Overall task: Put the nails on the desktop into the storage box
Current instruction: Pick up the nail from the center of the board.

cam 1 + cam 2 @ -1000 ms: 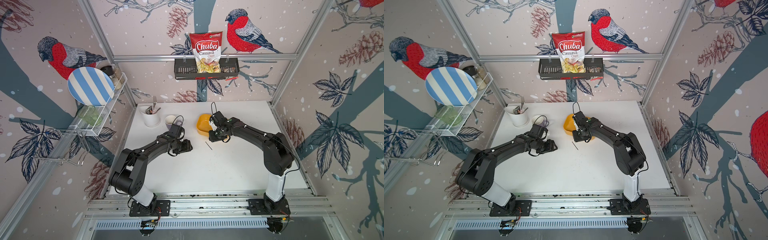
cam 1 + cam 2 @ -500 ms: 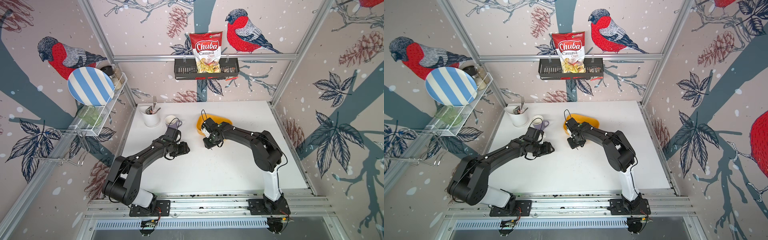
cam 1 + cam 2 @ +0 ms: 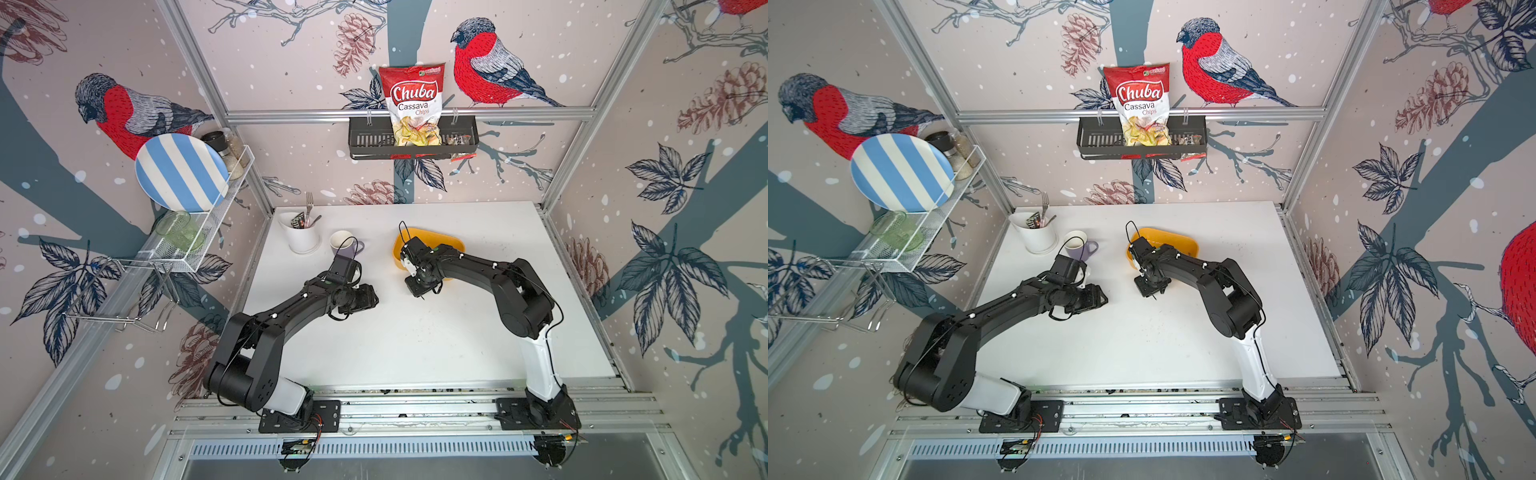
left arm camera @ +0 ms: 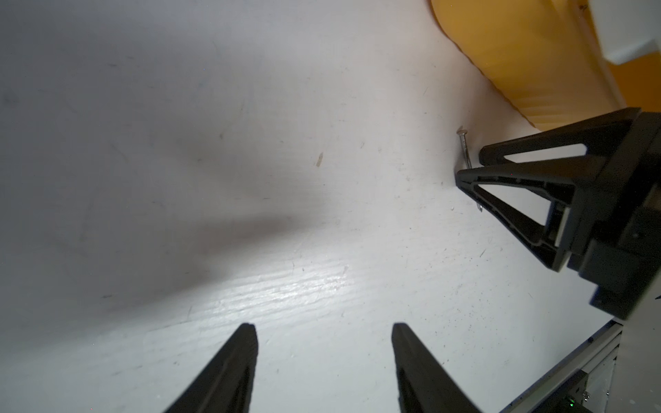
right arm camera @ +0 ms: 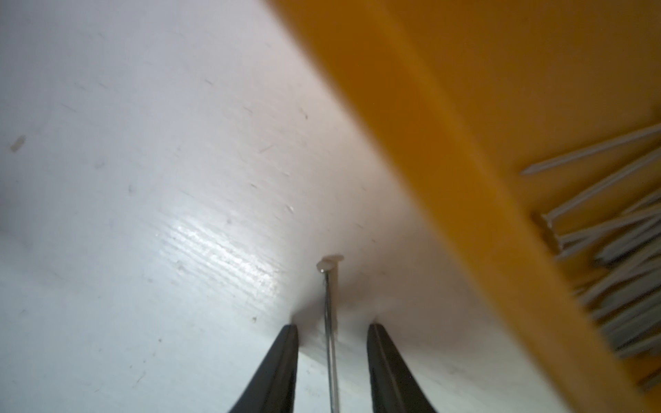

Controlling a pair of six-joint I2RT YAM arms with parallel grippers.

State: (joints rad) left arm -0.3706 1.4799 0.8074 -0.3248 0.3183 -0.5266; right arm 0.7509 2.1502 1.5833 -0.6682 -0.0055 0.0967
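Now that the right gripper (image 5: pixel 331 327) has dropped from the storage box (image 5: pixel 447 161), its still-parted jaws are closing astride the lone nail (image 5: pixel 327 293) at lower centre, probably starting the last pickup.

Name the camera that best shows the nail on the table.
Right wrist: the nail lies large between the right gripper's fingers. Left wrist shows it small, partly behind that gripper. Top views: too small to tell.

Finishes
Metal nail (image 5: pixel 327 296) between matt black fingers (image 5: pixel 282 357) of right gripper (image 5: pixel 332 327); desktop (image 5: pixel 143 214) glossy, scuffed; beside it storage box (image 5: pixel 447 143), smooth yellow plastic.
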